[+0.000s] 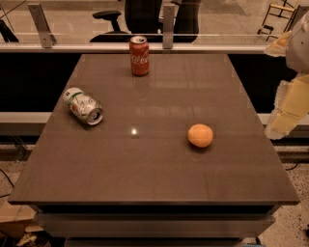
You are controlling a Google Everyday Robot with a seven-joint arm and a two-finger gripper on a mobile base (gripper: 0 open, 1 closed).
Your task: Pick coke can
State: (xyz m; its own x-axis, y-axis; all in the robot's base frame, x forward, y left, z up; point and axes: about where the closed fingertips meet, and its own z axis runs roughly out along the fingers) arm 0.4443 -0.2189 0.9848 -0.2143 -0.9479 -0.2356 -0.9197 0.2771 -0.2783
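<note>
The coke can [139,55] is red with white script and a silver top. It stands upright at the far middle of the dark brown table [154,169]. My gripper [288,108] is pale cream. It hangs at the right edge of the view, beyond the table's right side, far from the can and holding nothing I can see.
A white-and-green silver can [83,105] lies on its side at the table's left. An orange [200,135] sits right of centre. A glass railing with metal posts [167,19] and an office chair [145,14] stand behind the table's far edge.
</note>
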